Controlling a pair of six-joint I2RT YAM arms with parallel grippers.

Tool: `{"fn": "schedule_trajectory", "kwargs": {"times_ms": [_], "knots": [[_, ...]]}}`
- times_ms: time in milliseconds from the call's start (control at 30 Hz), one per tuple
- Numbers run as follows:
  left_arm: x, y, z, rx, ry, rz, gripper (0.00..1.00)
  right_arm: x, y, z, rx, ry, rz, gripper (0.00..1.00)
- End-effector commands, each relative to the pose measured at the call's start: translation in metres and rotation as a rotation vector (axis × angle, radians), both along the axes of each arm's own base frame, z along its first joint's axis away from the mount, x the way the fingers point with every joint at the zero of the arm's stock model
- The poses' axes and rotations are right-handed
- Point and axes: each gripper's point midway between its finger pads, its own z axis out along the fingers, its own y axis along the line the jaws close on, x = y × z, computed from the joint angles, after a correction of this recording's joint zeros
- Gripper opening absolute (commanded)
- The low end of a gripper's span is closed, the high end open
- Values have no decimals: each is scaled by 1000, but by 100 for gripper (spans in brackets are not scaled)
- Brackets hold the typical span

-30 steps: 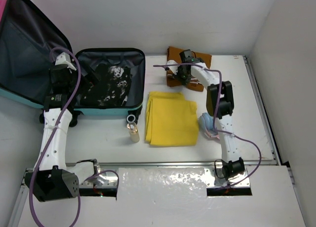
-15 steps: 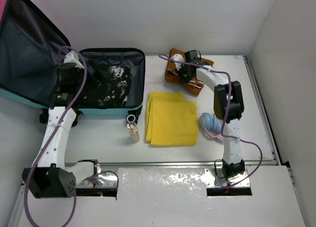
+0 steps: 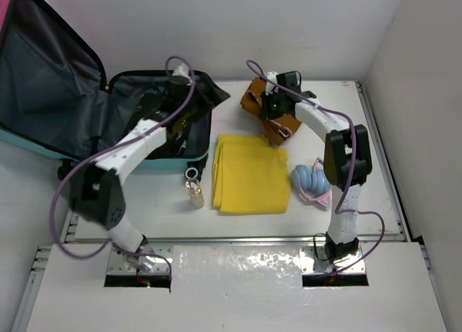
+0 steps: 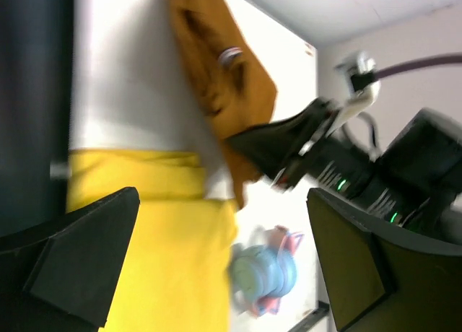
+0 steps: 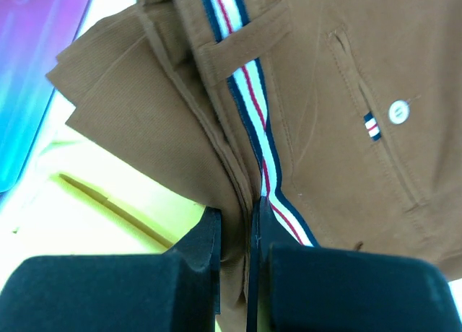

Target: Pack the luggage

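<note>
luggage (image 3: 43, 79) lies left of right fingers (image 5: 193, 254) pinching brown garment (image 5: 325, 94); left fingers (image 4: 79, 260) gape empty.

left arm (image 3: 133, 148) outstretched, left fingers (image 4: 79, 263) wide apart; right arm (image 3: 317, 115) outstretched, right fingers (image 5: 108, 292) shut

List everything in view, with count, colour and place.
luggage: 1, teal shell with dark grey lining, open at the table's far left
dark clothing: count unclear, black with white print, inside the luggage, partly hidden by the left arm
brown garment: 1, brown with a striped band, far centre, pinched by the right gripper
yellow cloth: 1, yellow, folded, table centre
bottle: 1, clear amber, in front of the luggage, left of the yellow cloth
soft bundle: 1, blue and pink, right of the yellow cloth
table: 1, white
left gripper: 1, black, open, over the luggage's right edge
right gripper: 1, black, shut on the brown garment
</note>
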Motion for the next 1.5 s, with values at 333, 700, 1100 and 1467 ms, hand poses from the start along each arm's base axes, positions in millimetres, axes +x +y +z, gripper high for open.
{"fn": "schedule_trajectory", "kwargs": {"times_ms": [333, 700, 1100, 1467], "knots": [[88, -99, -36, -145, 83, 42, 100, -5, 24, 63, 215, -161, -11, 0], [96, -143, -71, -135, 164, -13, 100, -13, 39, 71, 243, -182, 48, 0], [83, -131, -122, -89, 260, 51, 95, -17, 51, 86, 306, -211, 62, 0], [110, -167, -87, -112, 125, -83, 0, -39, 64, 112, 348, -276, 155, 3]]}}
